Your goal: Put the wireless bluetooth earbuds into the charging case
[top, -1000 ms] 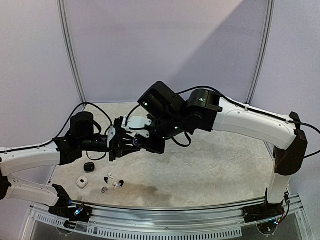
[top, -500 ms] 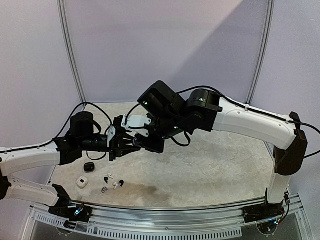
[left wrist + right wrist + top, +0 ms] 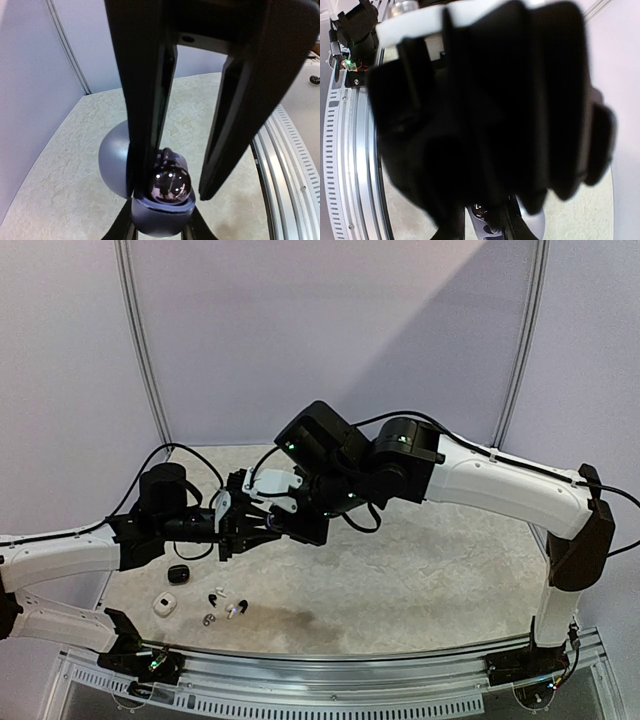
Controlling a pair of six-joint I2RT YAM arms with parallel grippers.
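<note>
Hardly anything has moved: your left gripper [image 3: 175, 192] is nearly closed on the charging case [image 3: 112, 160], one black earbud [image 3: 170, 181] sits inside between its fingers [image 3: 147, 100], whether your right gripper [image 3: 482, 227] holds anything is unclear, and more earbuds [image 3: 225, 605] wait below.

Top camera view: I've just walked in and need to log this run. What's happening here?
In mid-air, over the left part of the table, the left claw grips the open lavender case, with the right claw's open fingers at a dark earbud in it. Whether the earbud is fully seated is unclear. A white case, a black case and loose earbuds lie on the table.
</note>
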